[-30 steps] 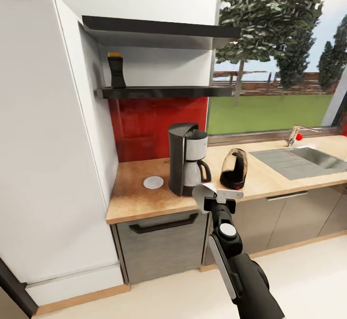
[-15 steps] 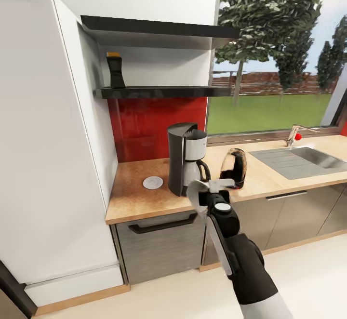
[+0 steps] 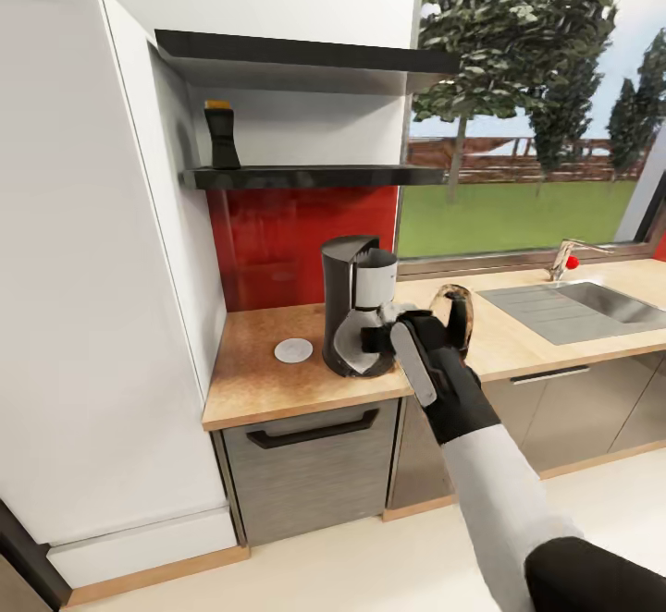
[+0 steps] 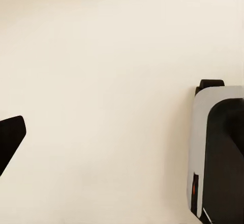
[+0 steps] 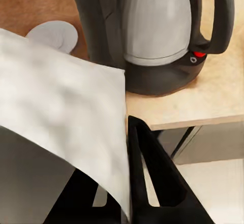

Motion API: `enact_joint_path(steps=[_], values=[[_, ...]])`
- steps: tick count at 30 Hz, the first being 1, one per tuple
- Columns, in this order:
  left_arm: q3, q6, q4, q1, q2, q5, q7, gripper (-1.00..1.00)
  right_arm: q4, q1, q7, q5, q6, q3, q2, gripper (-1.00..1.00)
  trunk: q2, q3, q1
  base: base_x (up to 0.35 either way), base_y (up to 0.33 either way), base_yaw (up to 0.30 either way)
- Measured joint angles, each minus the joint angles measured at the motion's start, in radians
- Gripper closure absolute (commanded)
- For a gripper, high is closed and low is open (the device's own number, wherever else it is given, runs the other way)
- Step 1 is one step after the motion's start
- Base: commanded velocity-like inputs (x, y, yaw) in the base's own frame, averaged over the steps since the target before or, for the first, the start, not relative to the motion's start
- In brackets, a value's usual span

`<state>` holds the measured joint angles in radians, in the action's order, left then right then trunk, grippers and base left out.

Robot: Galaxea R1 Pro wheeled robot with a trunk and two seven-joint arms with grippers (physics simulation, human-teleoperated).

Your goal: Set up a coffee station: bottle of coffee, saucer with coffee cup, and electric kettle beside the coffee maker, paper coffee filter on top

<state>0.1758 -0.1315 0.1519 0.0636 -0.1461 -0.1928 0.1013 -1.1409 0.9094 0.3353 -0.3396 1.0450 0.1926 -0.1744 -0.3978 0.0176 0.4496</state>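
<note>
My right gripper (image 3: 377,338) is shut on the paper coffee filter (image 3: 348,348), a white curved sheet held low in front of the coffee maker (image 3: 355,290), covering its carafe. The right wrist view has the filter (image 5: 61,112) beside a black finger (image 5: 152,178), with the coffee maker (image 5: 147,31) just beyond. The saucer (image 3: 294,349) lies on the countertop (image 3: 268,381) left of the machine. The electric kettle (image 3: 455,309) stands to its right, partly behind my arm. The bottle of coffee (image 3: 222,136) stands on the kitchen shelf (image 3: 314,176). My left gripper (image 4: 117,142) hangs open over pale floor.
A tall white cabinet (image 3: 92,270) borders the counter on the left. A sink (image 3: 592,302) with a tap (image 3: 569,256) sits at the right, under a window. A second black shelf (image 3: 296,57) hangs above the first. A dark drawer front (image 3: 310,464) lies below the counter.
My right arm has stretched forward and up, carrying the filter from near the counter's front edge to right in front of the coffee maker's carafe.
</note>
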Motion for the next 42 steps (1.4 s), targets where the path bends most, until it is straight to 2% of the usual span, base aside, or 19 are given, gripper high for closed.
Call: enact_joint_path(steps=[1, 2, 5, 8, 12, 18, 26, 30, 34, 35, 40, 42], values=[[-0.001, 0.002, -0.002, 0.000, 0.002, -0.001, -0.001, -1.00, 0.084, 0.055, 0.000, -0.022, 0.000, -0.027, 0.000, 1.00, 0.000, 0.000, 0.000, 0.000, 0.000, 0.000], [-0.001, 0.003, -0.004, 0.000, 0.003, -0.001, -0.002, -1.00, 0.129, 0.085, 0.000, -0.037, 0.000, -0.040, 0.000, 1.00, 0.000, 0.000, 0.000, 0.000, 0.000, 0.000], [-0.003, 0.004, -0.027, 0.000, 0.006, -0.003, -0.004, -1.00, 0.392, 0.276, 0.000, -0.134, 0.000, -0.085, 0.000, 1.00, 0.000, 0.000, 0.000, 0.000, 0.000, 0.000], [-0.004, 0.003, -0.039, 0.000, 0.006, -0.005, -0.006, -1.00, 0.633, 0.468, 0.000, -0.245, 0.000, -0.099, 0.000, 1.00, 0.000, 0.000, 0.000, 0.000, 0.000, 0.000], [-0.004, 0.003, -0.044, -0.001, 0.005, -0.004, -0.009, -1.00, 0.840, 0.632, 0.003, -0.337, 0.000, -0.109, 0.001, 1.00, 0.000, 0.000, 0.000, 0.000, 0.000, 0.000], [-0.005, 0.005, -0.044, -0.002, 0.006, -0.004, -0.009, -1.00, 0.954, 0.742, 0.004, -0.362, 0.000, -0.110, 0.029, 1.00, 0.000, 0.000, 0.000, 0.000, 0.000, 0.000], [-0.004, 0.007, -0.044, -0.002, 0.006, -0.004, -0.009, -1.00, 1.016, 0.849, 0.004, -0.369, -0.001, -0.110, 0.051, 1.00, 0.000, 0.000, 0.000, 0.000, 0.000, 0.000], [-0.003, 0.007, -0.044, -0.002, 0.006, -0.004, -0.010, -1.00, 1.061, 0.907, 0.005, -0.406, -0.001, -0.111, 0.076, 1.00, 0.000, 0.000, 0.000, 0.000, 0.000, 0.000], [-0.002, 0.008, -0.045, -0.002, 0.008, -0.003, -0.009, -1.00, 1.101, 0.948, 0.015, -0.533, -0.001, -0.125, 0.110, 1.00, 0.000, 0.000, 0.000, 0.000, 0.000, 0.000], [-0.002, 0.008, -0.045, -0.002, 0.008, -0.003, -0.009, -1.00, 1.103, 0.949, 0.021, -0.552, -0.001, -0.126, 0.115, 1.00, 0.000, 0.000, 0.000, 0.000, 0.000, 0.000], [-0.001, 0.008, -0.054, -0.002, 0.009, -0.002, -0.007, -1.00, 1.106, 0.956, 0.157, -0.735, 0.000, -0.130, 0.159, 1.00, 0.000, 0.000, 0.000, 0.000, 0.000, 0.000], [-0.002, 0.008, -0.072, -0.002, 0.009, -0.002, -0.008, -1.00, 1.106, 0.957, 0.190, -0.811, -0.001, -0.131, 0.178, 1.00, 0.000, 0.000, 0.000, 0.000, 0.000, 0.000]])
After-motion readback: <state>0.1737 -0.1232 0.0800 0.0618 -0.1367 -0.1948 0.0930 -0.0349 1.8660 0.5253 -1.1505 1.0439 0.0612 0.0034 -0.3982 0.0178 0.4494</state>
